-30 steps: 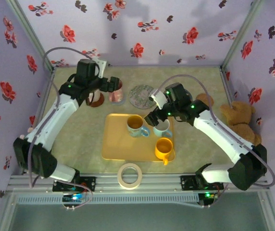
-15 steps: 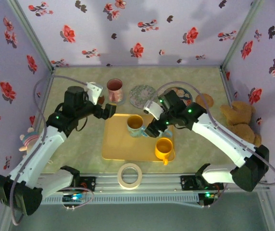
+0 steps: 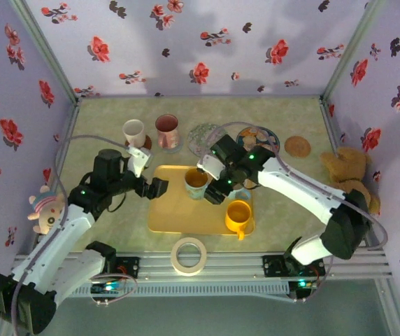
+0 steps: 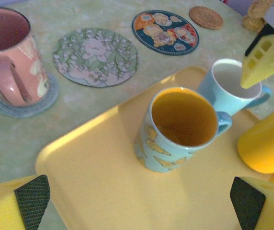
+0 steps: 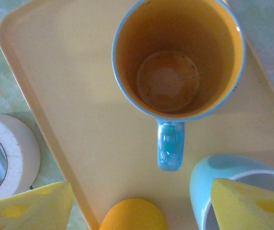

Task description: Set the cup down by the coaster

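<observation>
Right tool (image 3: 216, 190) now nearer the patterned cup (image 3: 196, 180)

You have three upright cups on the yellow tray (image 3: 168, 210) near the bench's (image 3: 109, 122) front edge. They are an empty patterned blue cup (image 3: 196, 182) (image 4: 182, 129) (image 5: 177, 57) with an orange inside, a pale blue cup (image 4: 209, 88) (image 5: 206, 175) just beside its handle, and a yellow cup (image 3: 237, 215) nearest the front. Toward the back edge lie a green floral coaster (image 3: 205, 136) (image 4: 96, 56), a dark blue coaster (image 3: 258, 135) (image 4: 165, 32) and a cork coaster (image 3: 298, 145) (image 4: 206, 17), all flat and bare, the cork one nearest the right edge.
</observation>
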